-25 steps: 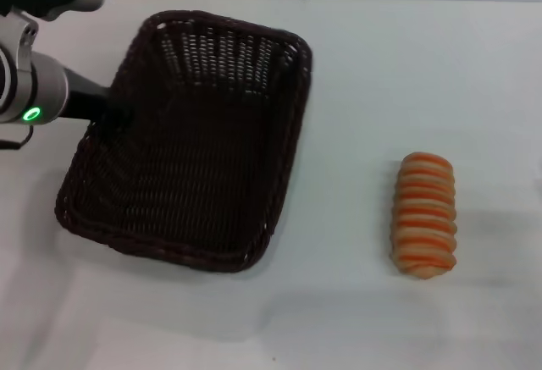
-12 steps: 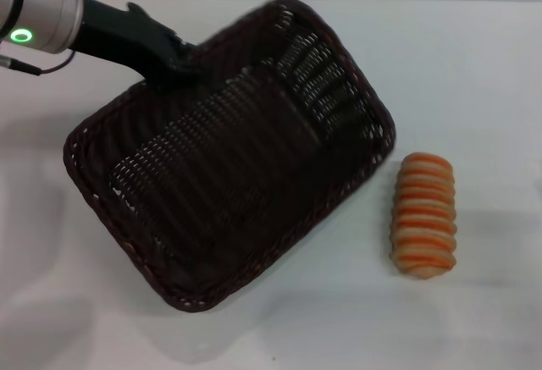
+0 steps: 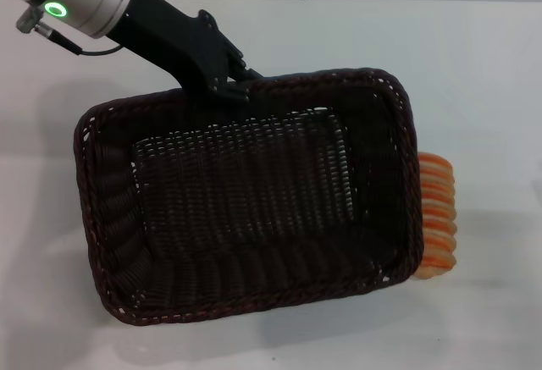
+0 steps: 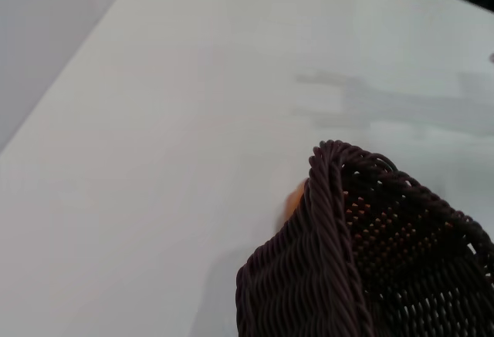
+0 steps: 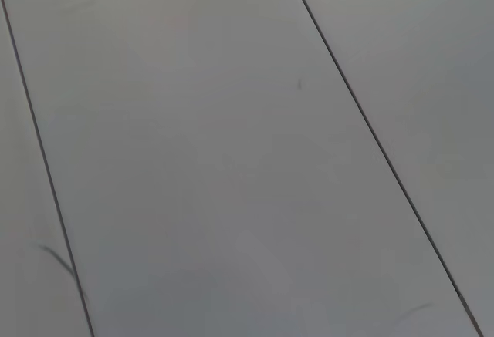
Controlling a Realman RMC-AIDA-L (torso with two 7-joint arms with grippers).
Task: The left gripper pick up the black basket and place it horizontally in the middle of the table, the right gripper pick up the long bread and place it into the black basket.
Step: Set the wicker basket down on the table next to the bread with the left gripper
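One end effector carries the wicker basket.
Left end effector [image 3: 227, 82] clenches black basket [image 3: 254, 192] rim, upper centre; basket overlapping long bread [image 3: 437, 218] risks knocking it.

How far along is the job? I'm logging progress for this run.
Done: the left gripper has gripped the black basket by its far rim. In hand: it carries the basket, long side across the table, partly hiding the long bread. Left: setting the basket down and loading the bread; the right gripper is out of view.
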